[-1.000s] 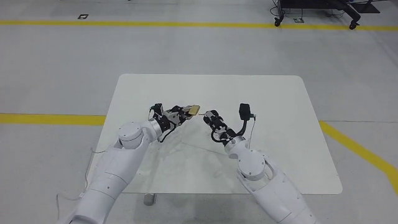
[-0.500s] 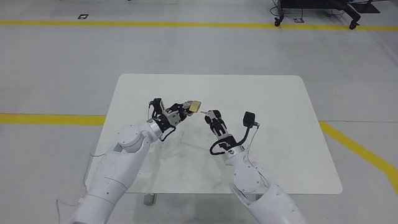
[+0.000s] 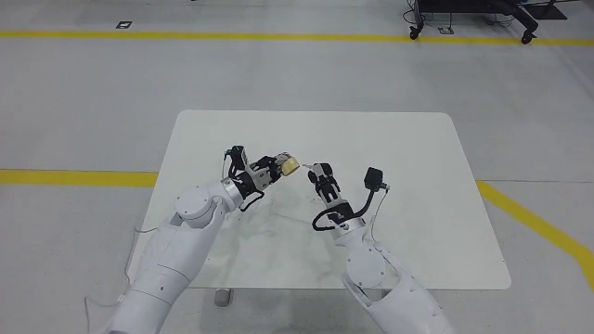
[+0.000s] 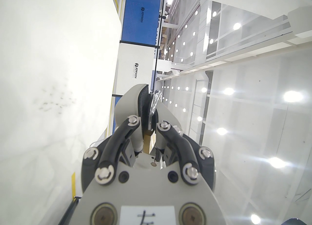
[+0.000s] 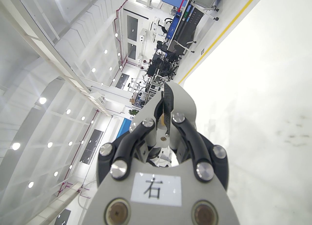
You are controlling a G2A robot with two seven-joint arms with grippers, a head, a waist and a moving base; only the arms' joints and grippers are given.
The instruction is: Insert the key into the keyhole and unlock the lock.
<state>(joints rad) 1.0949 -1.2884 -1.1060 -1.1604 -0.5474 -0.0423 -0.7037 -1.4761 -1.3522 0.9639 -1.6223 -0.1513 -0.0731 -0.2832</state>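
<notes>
Above the middle of the white table (image 3: 408, 148), my left gripper (image 3: 275, 166) is shut on a brass padlock (image 3: 290, 163). In the left wrist view the lock's brass body (image 4: 148, 141) and silver shackle (image 4: 155, 100) sit pinched between the fingers of the left gripper (image 4: 151, 94). A short way to the right of the lock is my right gripper (image 3: 318, 175), with its fingertips turned towards it. The right gripper (image 5: 167, 97) is shut on a thin key (image 5: 161, 113), seen edge-on between the pads. Key and lock are close but apart.
A dark smudge patch marks the table (image 4: 56, 101) beneath the arms. A yellow floor line (image 3: 83, 177) runs past the table on both sides. A black equipment cart (image 3: 473, 0) stands far behind. Bare table lies all around the grippers.
The right forearm has swung inward and its gripper has shifted slightly right and toward the lock's level. The left gripper lifted the padlock a little.
</notes>
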